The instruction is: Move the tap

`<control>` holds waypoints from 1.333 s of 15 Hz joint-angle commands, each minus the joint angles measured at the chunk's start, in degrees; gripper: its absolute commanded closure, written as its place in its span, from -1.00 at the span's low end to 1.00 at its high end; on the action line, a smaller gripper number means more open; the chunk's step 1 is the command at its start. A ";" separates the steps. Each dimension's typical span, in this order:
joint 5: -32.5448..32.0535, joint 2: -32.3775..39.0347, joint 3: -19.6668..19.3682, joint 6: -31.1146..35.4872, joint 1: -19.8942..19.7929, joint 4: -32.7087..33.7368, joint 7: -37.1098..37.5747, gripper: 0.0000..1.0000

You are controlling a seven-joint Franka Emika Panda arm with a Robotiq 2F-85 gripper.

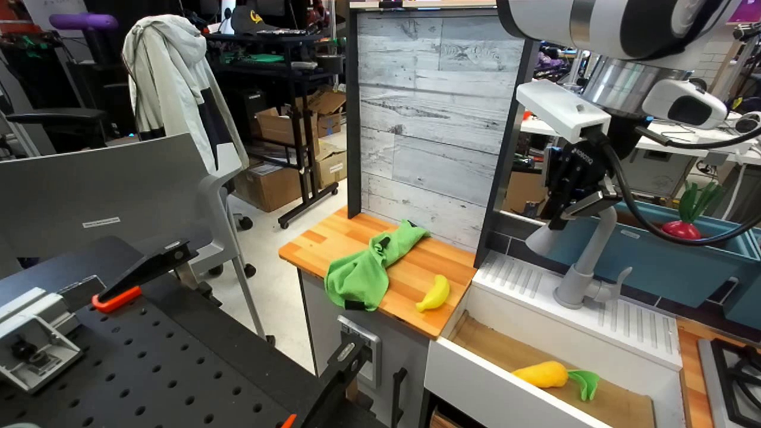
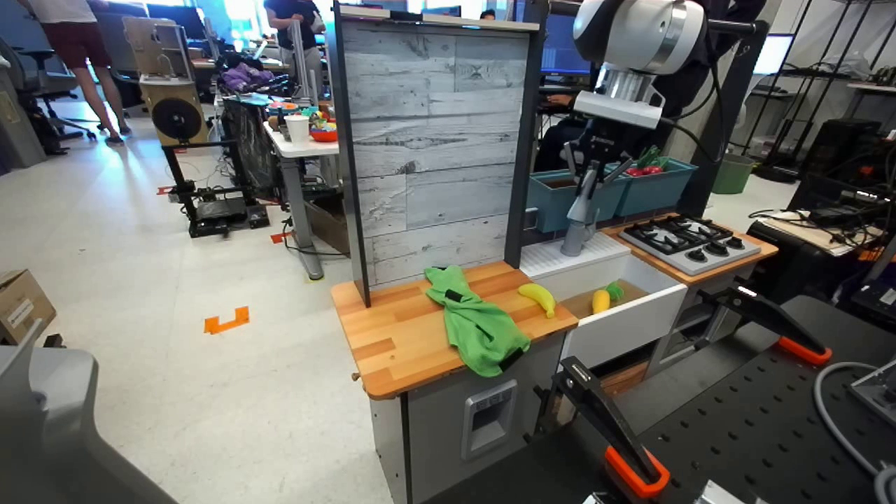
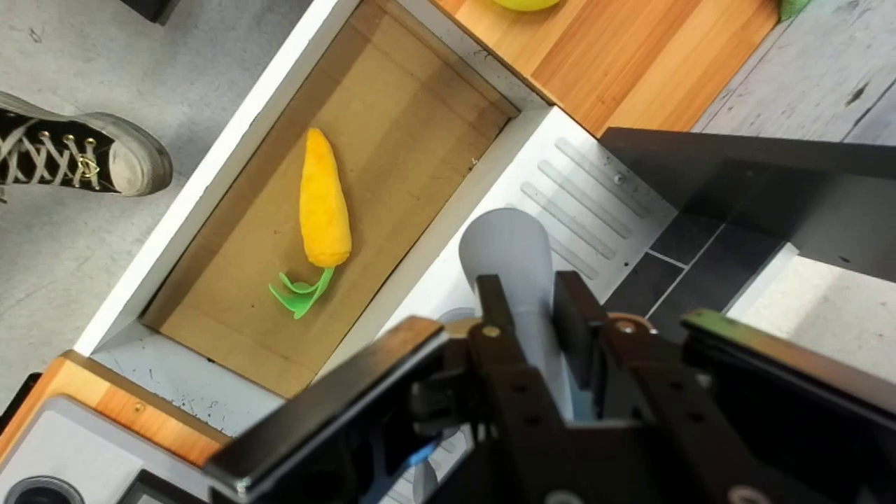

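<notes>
The tap is a matte grey gooseneck faucet (image 1: 596, 244) upright on the white ribbed ledge behind the sink. It also shows in an exterior view (image 2: 574, 236), and its spout head fills the middle of the wrist view (image 3: 508, 243). The spout points toward the wood counter side. My gripper (image 1: 560, 219) is at the top of the arch, pointing down, also seen in an exterior view (image 2: 589, 179). In the wrist view my gripper (image 3: 528, 280) has one finger on each side of the spout tube, close against it. The top of the arch is hidden by the fingers.
The white sink (image 1: 505, 368) holds a yellow carrot (image 3: 325, 203) with green leaves. A banana (image 1: 436, 293) and a green cloth (image 1: 371, 267) lie on the wood counter. Teal planters (image 1: 648, 261) stand right behind the tap. A tall wood-pattern panel (image 1: 434, 125) and a stove (image 2: 689, 238) flank the sink.
</notes>
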 commanded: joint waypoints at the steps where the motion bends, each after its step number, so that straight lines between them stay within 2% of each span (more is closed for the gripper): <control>1: -1.43 1.40 -1.86 -1.06 -3.03 -0.28 -0.62 0.89; 3: -1.05 1.35 -1.88 -1.24 -2.89 -0.30 -0.27 0.89; 4: -1.04 1.39 -1.97 -1.32 -2.68 -0.23 0.03 0.05; 5: -1.28 1.49 -2.22 -1.37 -2.32 -0.11 0.60 0.02; 7: -2.09 1.88 -3.33 -1.92 -2.18 -0.23 1.51 -0.23; 12: -3.88 2.42 -4.67 -2.10 -1.13 -0.18 3.93 -1.00; 20: -3.94 1.05 -4.70 -0.79 -0.85 -2.60 4.11 -1.00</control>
